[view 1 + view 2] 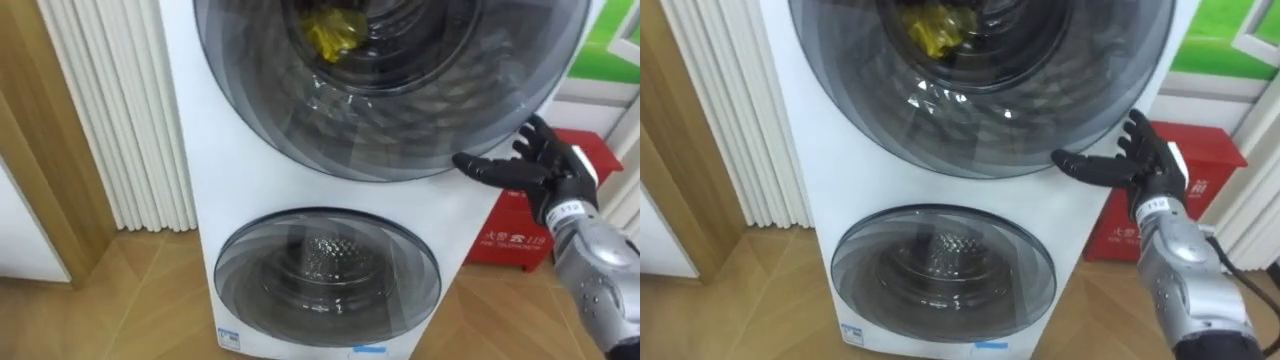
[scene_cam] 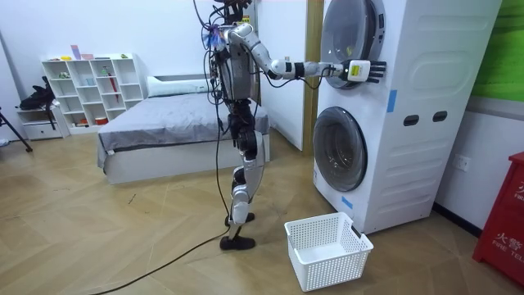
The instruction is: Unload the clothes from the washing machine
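Observation:
A yellow garment (image 1: 335, 35) lies inside the upper drum, seen through the shut dark glass door (image 1: 400, 130) of the top washing machine. My right hand (image 1: 540, 168) is open, fingers spread, at the door's lower right rim, its thumb pointing at the rim; whether it touches I cannot tell. In the room view I stand facing the stacked white machines (image 2: 426, 106), with the right hand (image 2: 364, 71) stretched out to the upper door (image 2: 352, 37). The lower door (image 1: 325, 275) is shut, its steel drum showing no cloth.
A white laundry basket (image 2: 327, 250) stands on the wooden floor before the machines. A red box (image 1: 520, 235) sits right of the machines, ribbed white panelling (image 1: 120, 110) left of them. Behind me are a bed (image 2: 155, 131) and a white shelf (image 2: 86, 90).

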{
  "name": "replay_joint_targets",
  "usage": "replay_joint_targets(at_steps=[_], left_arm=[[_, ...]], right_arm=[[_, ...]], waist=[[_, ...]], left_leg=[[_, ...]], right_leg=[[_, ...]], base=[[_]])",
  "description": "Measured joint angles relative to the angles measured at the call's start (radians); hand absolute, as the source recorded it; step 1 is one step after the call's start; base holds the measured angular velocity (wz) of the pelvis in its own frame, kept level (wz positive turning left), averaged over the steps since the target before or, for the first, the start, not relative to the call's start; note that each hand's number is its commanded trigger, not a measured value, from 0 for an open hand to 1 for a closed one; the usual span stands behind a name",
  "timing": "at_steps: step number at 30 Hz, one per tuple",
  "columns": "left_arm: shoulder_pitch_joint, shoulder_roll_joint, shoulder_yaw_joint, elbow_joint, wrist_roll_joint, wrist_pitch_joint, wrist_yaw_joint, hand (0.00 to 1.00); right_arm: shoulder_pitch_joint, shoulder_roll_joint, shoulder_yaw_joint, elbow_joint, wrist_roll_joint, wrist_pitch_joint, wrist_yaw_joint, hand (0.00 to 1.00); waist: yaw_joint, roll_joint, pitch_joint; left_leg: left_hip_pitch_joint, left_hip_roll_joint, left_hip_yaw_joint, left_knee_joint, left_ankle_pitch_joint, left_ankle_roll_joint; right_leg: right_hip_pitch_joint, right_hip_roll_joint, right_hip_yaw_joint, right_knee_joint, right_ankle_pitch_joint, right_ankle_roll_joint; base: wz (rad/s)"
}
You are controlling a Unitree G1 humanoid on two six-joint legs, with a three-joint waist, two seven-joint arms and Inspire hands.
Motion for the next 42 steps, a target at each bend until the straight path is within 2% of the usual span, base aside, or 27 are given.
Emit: replay_joint_targets(at_steps=[2, 3, 9, 12, 16, 18, 24, 29, 33, 35, 36, 40, 41, 42], left_arm=[[-0.001, 0.003, 0.001, -0.011, 0.002, -0.001, 0.000, 0.00], [0.002, 0.005, 0.001, -0.020, 0.009, -0.001, 0.000, 0.00], [0.009, 0.010, 0.003, -0.037, 0.052, -0.002, -0.002, 0.00], [0.018, 0.010, 0.002, -0.043, 0.087, 0.002, -0.002, 0.00], [0.023, 0.010, 0.003, -0.044, 0.090, 0.013, 0.004, 0.00], [0.022, 0.010, 0.002, -0.048, 0.090, 0.014, 0.005, 0.00], [0.028, 0.010, 0.001, -0.091, 0.089, 0.015, 0.015, 0.00], [0.033, 0.010, 0.001, -0.099, 0.089, 0.014, 0.024, 0.00], [0.047, 0.010, 0.001, -0.099, 0.100, 0.015, 0.026, 0.00], [0.052, 0.011, 0.001, -0.099, 0.109, 0.017, 0.029, 0.00], [0.054, 0.011, 0.001, -0.099, 0.109, 0.019, 0.031, 0.00], [0.054, 0.012, 0.000, -0.099, 0.109, 0.022, 0.033, 0.00], [0.053, 0.011, -0.002, -0.099, 0.109, 0.023, 0.034, 0.00], [0.051, 0.015, 0.000, -0.098, 0.109, 0.018, 0.041, 0.00]], right_arm=[[-0.025, -0.005, 0.000, 0.001, 0.022, 0.002, -0.005, 0.00], [-0.042, -0.005, 0.006, 0.001, 0.023, 0.021, -0.021, 0.00], [-0.055, -0.014, 0.028, -0.010, 0.009, 0.028, -0.051, 0.00], [-0.055, -0.017, 0.048, -0.065, -0.004, 0.047, -0.074, 0.00], [-0.055, -0.019, 0.072, -0.178, -0.028, 0.110, -0.119, 0.00], [-0.055, -0.019, 0.079, -0.203, -0.059, 0.123, -0.125, 0.00], [-0.055, -0.019, 0.105, -0.265, -0.078, 0.153, -0.148, 0.00], [-0.055, -0.020, 0.106, -0.331, -0.078, 0.153, -0.150, 0.00], [-0.055, -0.019, 0.109, -0.366, -0.148, 0.153, -0.148, 0.00], [-0.055, -0.019, 0.116, -0.366, -0.181, 0.158, -0.140, 0.00], [-0.055, -0.019, 0.116, -0.376, -0.201, 0.172, -0.136, 0.00], [-0.055, -0.041, 0.114, -0.448, -0.237, 0.180, -0.151, 0.00], [-0.054, -0.040, 0.116, -0.448, -0.238, 0.180, -0.152, 0.00], [-0.051, -0.036, 0.118, -0.458, -0.239, 0.179, -0.150, 0.00]], waist=[[0.000, 0.000, 0.0001], [-0.002, -0.001, 0.0003], [0.001, -0.001, 0.0005], [0.003, -0.001, -0.0001], [0.002, -0.002, -0.0008], [0.002, -0.002, -0.0011], [0.002, -0.003, -0.0021], [0.003, -0.003, -0.0023], [0.003, -0.001, -0.0029], [0.002, 0.001, -0.0042], [0.002, 0.003, -0.0046], [0.000, 0.005, -0.0059], [0.001, 0.008, -0.0049], [-0.003, 0.017, -0.0032]], left_leg=[[-0.009, -0.001, 0.000, 0.000, 0.000, 0.000], [-0.014, -0.001, 0.000, 0.000, 0.000, 0.000], [-0.016, -0.003, 0.001, 0.001, 0.001, 0.001], [-0.030, 0.000, 0.010, 0.001, 0.001, 0.001], [-0.042, 0.001, 0.024, 0.001, 0.002, -0.001], [-0.042, -0.001, 0.023, 0.001, 0.002, -0.001], [-0.034, 0.003, 0.022, 0.000, 0.002, -0.002], [-0.021, 0.003, 0.014, -0.009, 0.002, -0.002], [-0.005, 0.002, -0.031, -0.020, 0.002, -0.002], [0.010, 0.005, -0.066, -0.023, 0.004, -0.004], [0.019, 0.007, -0.092, -0.024, 0.005, -0.005], [0.031, 0.008, -0.117, -0.030, 0.006, -0.005], [0.042, 0.019, -0.144, -0.039, 0.012, -0.007], [0.056, 0.042, -0.242, -0.046, 0.015, -0.010]], right_leg=[[-0.010, 0.000, 0.000, 0.000, 0.000, 0.000], [-0.011, 0.000, 0.000, 0.000, 0.000, 0.000], [-0.013, -0.002, -0.004, 0.000, 0.000, 0.000], [-0.031, -0.001, -0.003, 0.003, 0.000, 0.000], [-0.051, 0.000, -0.012, 0.004, 0.000, 0.000], [-0.054, 0.001, -0.018, 0.007, 0.000, 0.000], [-0.060, 0.002, -0.030, 0.020, 0.000, 0.000], [-0.060, 0.002, -0.030, 0.021, 0.000, 0.000], [-0.053, 0.005, -0.031, 0.025, 0.000, 0.000], [-0.055, 0.007, -0.038, 0.051, 0.000, 0.000], [-0.056, 0.007, -0.053, 0.069, 0.000, 0.000], [-0.057, 0.006, -0.065, 0.091, -0.001, -0.001], [-0.075, 0.005, -0.070, 0.136, -0.006, -0.001], [-0.149, 0.037, -0.037, 0.167, -0.050, -0.024]], base=[[-0.10], [-0.09], [-0.02], [-0.11], [-0.14], [-0.11], [-0.10], [-0.15], [-0.11], [-0.10], [-0.08], [-0.03], [-0.26], [-0.69]])
